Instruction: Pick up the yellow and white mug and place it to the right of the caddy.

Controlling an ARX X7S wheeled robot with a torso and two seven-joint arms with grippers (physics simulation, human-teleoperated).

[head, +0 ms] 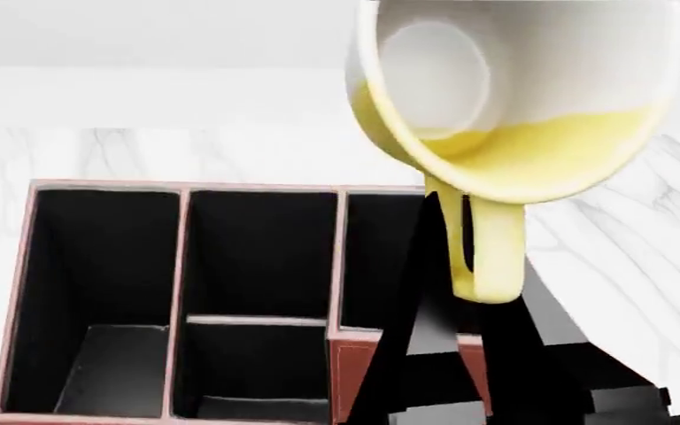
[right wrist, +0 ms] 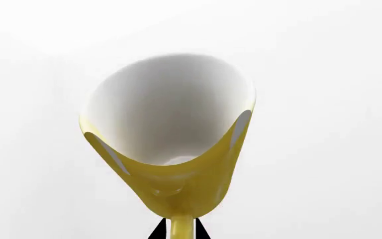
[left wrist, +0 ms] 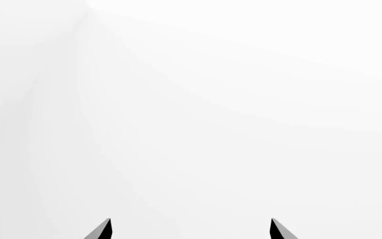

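The yellow and white mug (head: 517,97) hangs high in the air, close to the head camera, tilted with its white inside facing the camera. My right gripper (head: 473,266) is shut on its yellow loop handle (head: 494,252). The right wrist view shows the mug (right wrist: 171,134) with the handle between the black fingertips (right wrist: 197,230). The reddish-brown caddy (head: 337,266) with black-lined compartments lies below on the marble table, to the left of and under the mug. My left gripper (left wrist: 191,230) is open and empty, with only white surface before it.
The white marble tabletop (head: 623,257) extends to the right of the caddy and behind it. A white wall (head: 139,35) stands at the back. My right arm's black links (head: 529,372) cover the caddy's right front corner.
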